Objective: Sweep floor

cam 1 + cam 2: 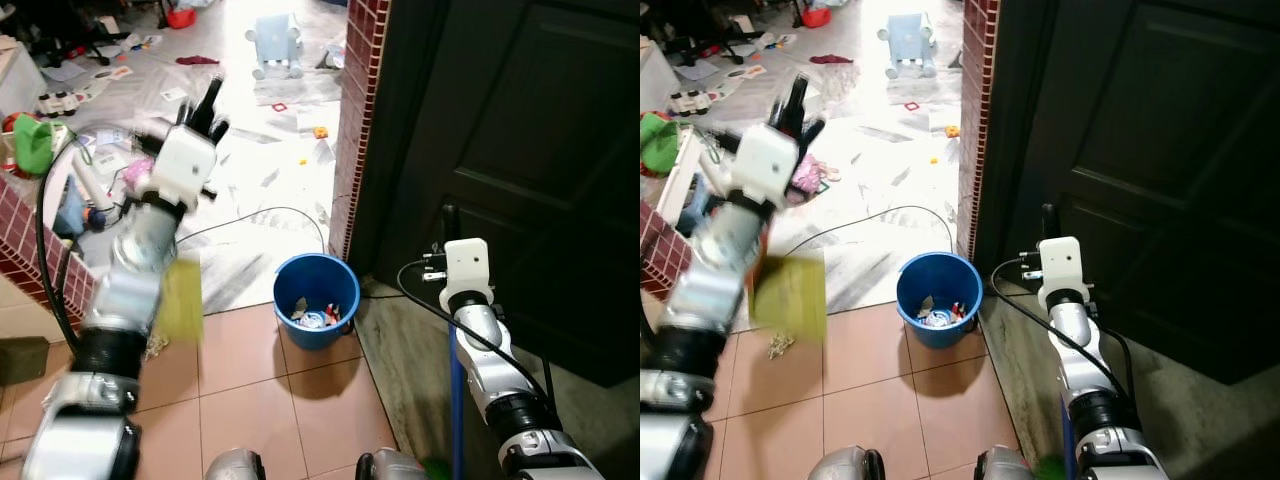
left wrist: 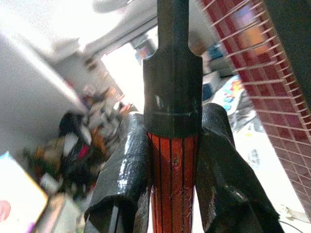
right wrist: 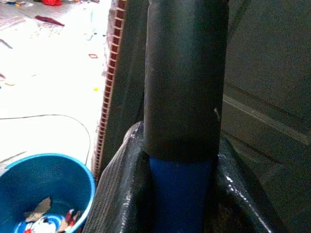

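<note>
My left gripper [image 1: 207,112] is raised over the littered floor at the left, shut on a red-striped handle [image 2: 172,194] with a black cap. Below that arm hangs a blurred yellow-green flat piece [image 1: 182,298], which looks like a dustpan. Low at the right, by the dark door, my right gripper [image 3: 182,170] is shut on a blue broom pole [image 1: 456,400] just under its black grip [image 3: 184,73]. What looks like the broom's green head just shows at the foot of the pole. Between the arms a blue bucket [image 1: 300,335] with scraps inside stands on the tiles.
A brick pillar [image 1: 355,120] and a dark door [image 1: 520,150] close off the right. A black cable [image 1: 260,213] loops across the white floor, which is strewn with paper and toys. A low brick wall [image 1: 20,245] is at the left. A small clump of debris [image 1: 780,343] lies on the tiles.
</note>
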### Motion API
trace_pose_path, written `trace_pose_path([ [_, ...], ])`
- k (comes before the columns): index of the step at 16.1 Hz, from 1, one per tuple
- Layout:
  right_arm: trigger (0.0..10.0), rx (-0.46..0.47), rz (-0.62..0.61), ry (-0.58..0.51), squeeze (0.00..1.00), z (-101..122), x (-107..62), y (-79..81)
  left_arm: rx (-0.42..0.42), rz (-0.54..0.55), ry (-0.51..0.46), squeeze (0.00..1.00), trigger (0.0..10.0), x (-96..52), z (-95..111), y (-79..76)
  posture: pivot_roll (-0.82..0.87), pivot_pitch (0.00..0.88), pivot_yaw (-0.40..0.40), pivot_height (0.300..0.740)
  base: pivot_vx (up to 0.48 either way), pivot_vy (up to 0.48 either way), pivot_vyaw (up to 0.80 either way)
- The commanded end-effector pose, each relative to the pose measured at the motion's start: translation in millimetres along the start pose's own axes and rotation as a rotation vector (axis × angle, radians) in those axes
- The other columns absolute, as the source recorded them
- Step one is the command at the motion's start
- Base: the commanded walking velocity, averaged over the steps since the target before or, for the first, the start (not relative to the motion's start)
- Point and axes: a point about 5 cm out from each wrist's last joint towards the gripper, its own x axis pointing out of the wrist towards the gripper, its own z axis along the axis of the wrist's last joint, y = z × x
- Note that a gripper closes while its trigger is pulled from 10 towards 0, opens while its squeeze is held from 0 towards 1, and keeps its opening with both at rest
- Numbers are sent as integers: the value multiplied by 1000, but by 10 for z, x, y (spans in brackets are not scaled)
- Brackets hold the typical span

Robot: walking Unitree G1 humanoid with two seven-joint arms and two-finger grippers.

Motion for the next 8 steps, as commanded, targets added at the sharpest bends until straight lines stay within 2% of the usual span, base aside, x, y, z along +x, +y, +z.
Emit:
trace_pose_path([
  [1,10000,-31,25,-56,0,106,47,-10,14,45,-36,0,10000,10,62,43,-71,0,-17,740,0,0,0],
  [4,10000,24,53,-75,0,172,58,85,-128,158,124,0,10000,-251,-292,-118,-64,0,-10,740,0,0,0],
  [6,10000,36,67,-78,0,180,52,120,-165,176,158,0,10000,-322,-364,-168,-60,0,-10,740,0,0,0],
  [8,10000,43,73,-79,0,182,48,146,-185,177,181,0,10000,-377,-403,-220,-58,0,-8,740,0,411,0],
])
